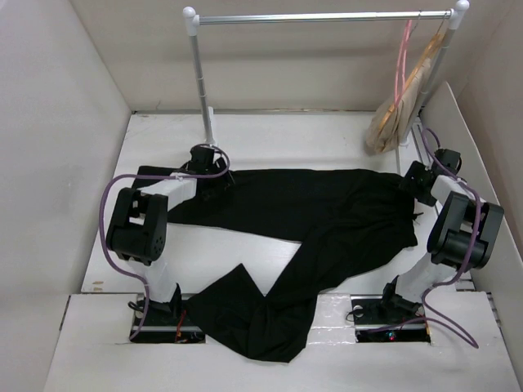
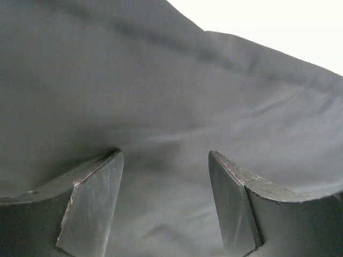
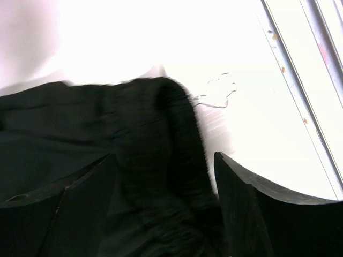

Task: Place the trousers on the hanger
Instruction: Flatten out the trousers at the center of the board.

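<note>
White counter (image 1: 270, 135) fills the overhead view, walls on three sides. Trousers (image 1: 327, 212) are the biggest item on it: black, spread flat across mid-frame, waist end at right centre. One leg runs left toward upper-left of centre. The other angles down to bottom centre and lies over the near edge between the two arm bases. They are not on any hanger. Clothes rail (image 1: 319, 17) runs along the top of frame, post left of centre, bar going right. Left arm (image 1: 139, 220), left of frame, reaches up and right over the far leg, well in from its end. Right arm (image 1: 462, 233), right of frame, reaches up to the waist end. Tan garment hangs off the rail's right end, upper right. Pink hanger (image 1: 402, 57) hangs there too, against the left side of the tan garment, up on the rail and apart from the trousers. Left fingers (image 2: 91, 203): spread, cloth fills the wrist view behind and between them, nothing pinched. Right fingers (image 3: 252, 214): spread wide, the gathered waistband ridge lies in the gap, not clamped; cannot tell whether they touch the cloth. Thin pale cord (image 3: 217, 93) curls on the counter just beside the waistband, upper centre of the right wrist view.
</note>
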### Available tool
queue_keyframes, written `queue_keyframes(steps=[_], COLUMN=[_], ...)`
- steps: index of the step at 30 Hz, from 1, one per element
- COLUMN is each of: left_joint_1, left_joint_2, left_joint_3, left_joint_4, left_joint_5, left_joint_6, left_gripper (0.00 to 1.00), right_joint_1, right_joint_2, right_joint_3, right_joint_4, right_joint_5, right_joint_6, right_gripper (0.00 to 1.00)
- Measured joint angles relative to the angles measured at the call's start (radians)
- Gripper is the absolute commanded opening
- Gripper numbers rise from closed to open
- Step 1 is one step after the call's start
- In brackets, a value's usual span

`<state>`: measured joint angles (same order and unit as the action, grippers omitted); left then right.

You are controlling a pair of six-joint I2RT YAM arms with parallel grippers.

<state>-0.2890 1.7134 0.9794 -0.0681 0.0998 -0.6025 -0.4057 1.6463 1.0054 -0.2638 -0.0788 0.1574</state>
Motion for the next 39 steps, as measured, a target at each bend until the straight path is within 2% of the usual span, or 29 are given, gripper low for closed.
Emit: queue_keyframes(steps=[2, 3, 5, 6, 9, 11, 13, 14, 15, 18, 19, 21, 24, 27, 29, 30, 31, 32, 33, 36, 39], left_joint_1=[0.020, 0.025, 0.029, 0.029, 0.033, 0.037, 0.040, 0.041, 0.043, 0.047, 0.049, 0.051, 0.053, 0.043, 0.030, 0.023, 0.018, 0.010, 0.006, 0.003, 0.011], left_joint_2=[0.033, 0.053, 0.074, 0.085, 0.103, 0.114, 0.125, 0.129, 0.132, 0.132, 0.131, 0.126, 0.090, -0.001, -0.091, -0.142, -0.188, -0.247, -0.296, -0.447, -0.565], left_joint_3=[0.037, 0.050, 0.079, 0.087, 0.109, 0.127, 0.146, 0.152, 0.159, 0.174, 0.178, 0.182, 0.181, 0.178, 0.178, 0.178, 0.178, 0.179, 0.179, 0.188, 0.206], left_joint_4=[0.021, 0.025, 0.026, 0.027, 0.024, 0.017, 0.006, -0.008, -0.008, -0.036, -0.043, -0.058, -0.096, -0.139, -0.163, -0.171, -0.179, -0.191, -0.200, -0.240, -0.275], left_joint_5=[0.005, 0.006, 0.018, 0.019, 0.026, 0.031, 0.032, 0.031, 0.031, 0.028, 0.029, 0.031, 0.042, 0.047, 0.048, 0.046, 0.044, 0.039, 0.032, -0.009, -0.049], left_joint_6=[-0.001, -0.001, -0.007, -0.007, -0.010, -0.013, -0.015, -0.016, -0.016, -0.016, -0.015, -0.014, -0.010, -0.002, 0.009, 0.014, 0.019, 0.027, 0.033, 0.061, 0.076], left_gripper=[0.61, 0.61, 0.61, 0.61, 0.61, 0.61, 0.61, 0.62, 0.62, 0.66, 0.67, 0.68, 0.68, 0.65, 0.62, 0.59, 0.56, 0.43, 0.36, 0.13, 0.10], right_joint_1=[-0.015, -0.023, -0.036, -0.040, -0.053, -0.058, -0.060, -0.061, -0.064, -0.070, -0.072, -0.077, -0.072, -0.042, 0.025, 0.079, 0.147, 0.224, 0.313, 0.586, 0.922], right_joint_2=[0.042, 0.064, 0.109, 0.119, 0.166, 0.181, 0.194, 0.201, 0.209, 0.231, 0.232, 0.224, 0.141, -0.044, -0.230, -0.333, -0.431, -0.518, -0.596, -0.734, -0.745], right_joint_3=[0.014, 0.021, 0.042, 0.049, 0.116, 0.142, 0.168, 0.183, 0.200, 0.254, 0.264, 0.274, 0.233, 0.143, 0.060, 0.008, -0.034, -0.074, -0.116, -0.231, -0.304], right_joint_4=[-0.007, -0.013, -0.027, -0.028, -0.034, -0.033, -0.035, -0.037, -0.036, -0.048, -0.049, -0.041, -0.044, -0.043, -0.041, -0.034, -0.034, -0.031, -0.019, -0.015, -0.036], right_joint_5=[-0.002, -0.004, -0.011, -0.013, -0.037, -0.060, -0.074, -0.081, -0.088, -0.107, -0.116, -0.137, -0.146, -0.138, -0.130, -0.122, -0.127, -0.133, -0.145, -0.188, -0.202], right_joint_6=[-0.004, -0.004, -0.009, -0.009, -0.015, -0.015, -0.015, -0.015, -0.018, -0.033, -0.034, -0.042, -0.039, -0.032, -0.022, -0.019, -0.017, -0.011, -0.008, 0.007, 0.028], right_gripper=[0.68, 0.55, 0.41, 0.22, 0.09, 0.09, 0.14, 0.44, 0.44, 0.70, 0.73, 0.78, 0.77, 0.64, 0.58, 0.45, 0.40, 0.32, 0.17, 0.05, 0.03])
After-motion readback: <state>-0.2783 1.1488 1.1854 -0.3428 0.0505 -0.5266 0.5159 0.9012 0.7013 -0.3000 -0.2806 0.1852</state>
